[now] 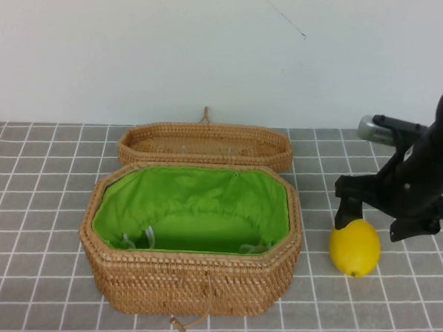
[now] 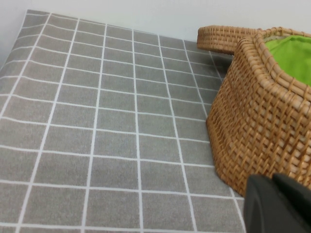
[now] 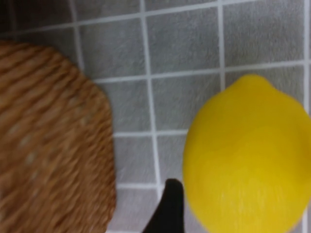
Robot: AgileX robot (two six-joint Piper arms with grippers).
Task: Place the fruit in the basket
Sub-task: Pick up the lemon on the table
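Observation:
The yellow lemon point(image 1: 355, 248) lies on the grey checked cloth to the right of the basket point(image 1: 189, 283), which is open and shows its green lining. My right gripper point(image 1: 370, 227) is low over the lemon and open, with a finger on either side of its top. In the right wrist view the lemon point(image 3: 245, 155) fills the frame beside the basket wall point(image 3: 48, 145), and one dark finger point(image 3: 168, 209) stands just apart from it. My left gripper point(image 2: 279, 206) is shut and empty, close to the basket's outer wall point(image 2: 262, 121); it is out of the high view.
The shallow unlined wicker lid point(image 1: 205, 144) lies just behind the basket, touching its back rim. A silver cylinder point(image 1: 376, 129) is part of the right arm. Open cloth lies to the left of the basket point(image 2: 97, 121) and in front of the lemon.

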